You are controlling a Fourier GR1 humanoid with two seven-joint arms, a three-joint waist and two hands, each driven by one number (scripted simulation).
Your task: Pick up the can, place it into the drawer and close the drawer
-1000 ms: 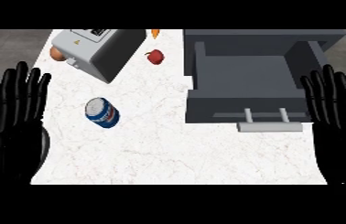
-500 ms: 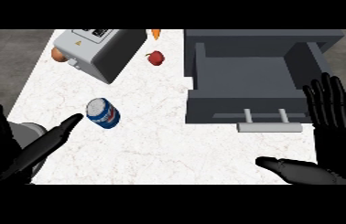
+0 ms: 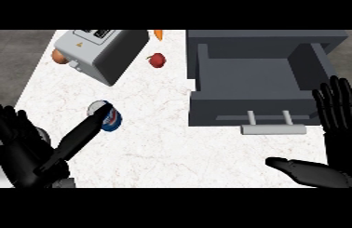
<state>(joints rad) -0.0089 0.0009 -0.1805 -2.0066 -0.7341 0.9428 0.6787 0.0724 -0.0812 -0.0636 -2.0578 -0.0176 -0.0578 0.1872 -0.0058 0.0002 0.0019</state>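
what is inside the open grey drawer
The open grey drawer shows only its bare grey floor and walls; nothing lies in it. The blue can stands on the white counter.

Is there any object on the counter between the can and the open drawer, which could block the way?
Nothing visible does. The can lies by the left hand, and only bare counter shows between it and the open drawer. The apple and the toaster lie farther back, off that path.

Left hand (image 3: 31, 150) – matte black, long slim fingers; right hand (image 3: 333, 129) – same black, thick thumb.
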